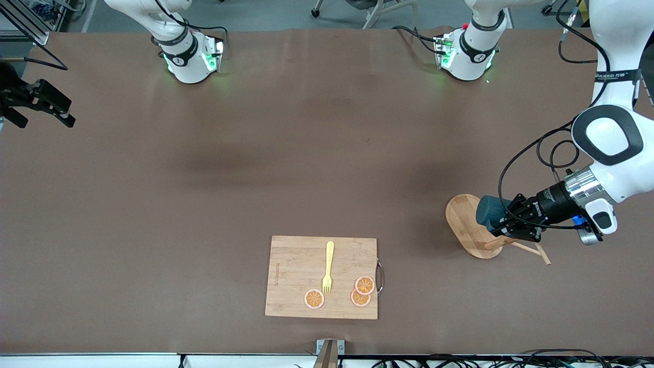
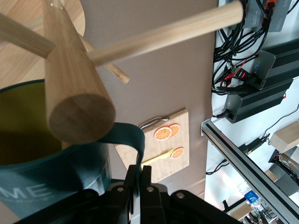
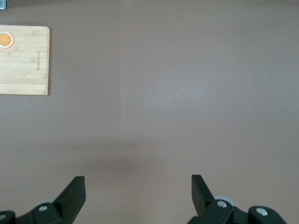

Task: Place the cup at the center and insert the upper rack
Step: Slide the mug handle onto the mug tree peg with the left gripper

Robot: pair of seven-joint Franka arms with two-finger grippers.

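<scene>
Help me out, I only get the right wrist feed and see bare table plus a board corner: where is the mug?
Observer: The left tool is shut on the mug by its handle, over the mug tree base, toward the left arm's end of the table.
Operator: Is it hung on a peg?
Observer: Cannot tell; it sits close beside the post's top.
Operator: And my arm?
Observer: The right tool waits open over the right arm's end of the table.
</scene>
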